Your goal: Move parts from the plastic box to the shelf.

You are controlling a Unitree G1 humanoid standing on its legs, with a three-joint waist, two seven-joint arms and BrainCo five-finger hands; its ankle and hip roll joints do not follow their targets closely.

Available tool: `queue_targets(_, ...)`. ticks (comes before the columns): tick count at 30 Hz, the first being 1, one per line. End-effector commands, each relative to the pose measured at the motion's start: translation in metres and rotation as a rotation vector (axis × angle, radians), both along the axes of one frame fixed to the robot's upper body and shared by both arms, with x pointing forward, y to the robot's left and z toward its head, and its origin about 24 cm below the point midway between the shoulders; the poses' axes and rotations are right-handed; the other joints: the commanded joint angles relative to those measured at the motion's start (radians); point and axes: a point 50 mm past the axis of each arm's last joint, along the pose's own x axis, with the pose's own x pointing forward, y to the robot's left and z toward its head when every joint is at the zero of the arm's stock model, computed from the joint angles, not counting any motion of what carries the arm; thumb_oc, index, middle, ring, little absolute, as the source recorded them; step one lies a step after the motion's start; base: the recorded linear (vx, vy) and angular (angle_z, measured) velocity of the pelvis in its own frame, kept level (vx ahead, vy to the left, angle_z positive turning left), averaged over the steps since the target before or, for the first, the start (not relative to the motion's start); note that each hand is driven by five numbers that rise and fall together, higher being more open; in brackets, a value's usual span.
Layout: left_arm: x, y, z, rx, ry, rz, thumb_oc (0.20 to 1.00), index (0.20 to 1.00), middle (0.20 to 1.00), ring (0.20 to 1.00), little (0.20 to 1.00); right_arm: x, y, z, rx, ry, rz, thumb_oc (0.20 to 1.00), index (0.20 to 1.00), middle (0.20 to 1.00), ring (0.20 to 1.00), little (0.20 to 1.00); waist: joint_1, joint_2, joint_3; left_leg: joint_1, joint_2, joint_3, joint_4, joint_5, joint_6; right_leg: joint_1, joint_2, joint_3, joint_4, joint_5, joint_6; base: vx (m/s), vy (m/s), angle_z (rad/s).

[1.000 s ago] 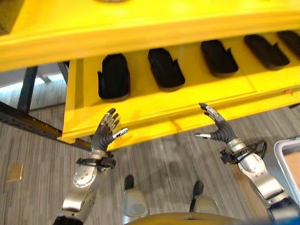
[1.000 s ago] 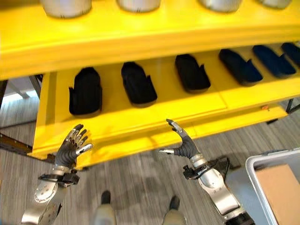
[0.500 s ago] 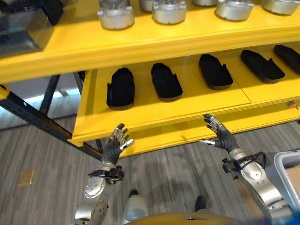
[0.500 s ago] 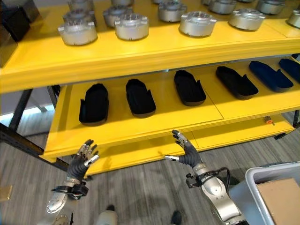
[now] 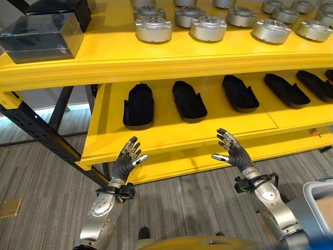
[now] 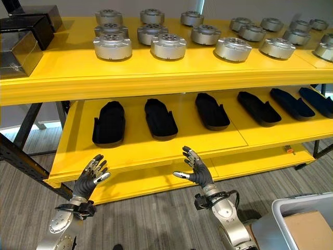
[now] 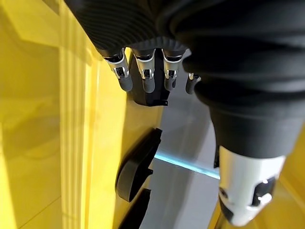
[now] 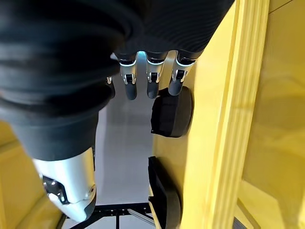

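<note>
Both hands empty, fingers spread | plastic box corner rt eye

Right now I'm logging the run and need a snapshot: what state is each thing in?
Left hand: open, empty, in front of the lower shelf's front edge.
Right hand: open, empty, raised toward the same edge.
Black trays: lying in a row on the lower shelf.
Silver round parts: standing on the upper shelf.
Grey plastic box: holds a brown slab.
</note>
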Motion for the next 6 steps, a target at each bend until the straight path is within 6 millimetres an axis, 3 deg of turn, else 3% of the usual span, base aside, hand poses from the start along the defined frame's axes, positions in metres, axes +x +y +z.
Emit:
queue_targets(1, 0.0129, 0.0037, 0.0125, 0.03, -0.085, 0.024, 1.0, 1.0, 1.0, 1.0, 1.0, 0.0094, -0.0041, 0.0161, 0.017, -0.074, 0.015, 1.0, 1.0, 1.0, 1.0, 1.0, 0.013, 0.043, -0.016, 0.037, 0.022, -0.008, 0.018, -0.021, 0.033, -0.021, 0.012, 0.027, 0.101, 0.0, 0.024, 0.01, 0.002, -0.08)
queue_targets(6, 0.0113, 0.0031, 0.0108, 0.032, -0.075, 0.025, 1.0, 1.0, 1.0, 1.0, 1.0, 0.0079, -0.0033, 0.0136, 0.015, -0.061, 0.023, 1.0, 1.0, 1.0, 1.0, 1.0, 0.011, 0.041, -0.018, 0.043, 0.025, -0.006, 0.016, -0.022, 0.033, -0.017, 0.015, 0.035, 0.096, 0.001, 0.025, 0.0, -0.002, -0.05)
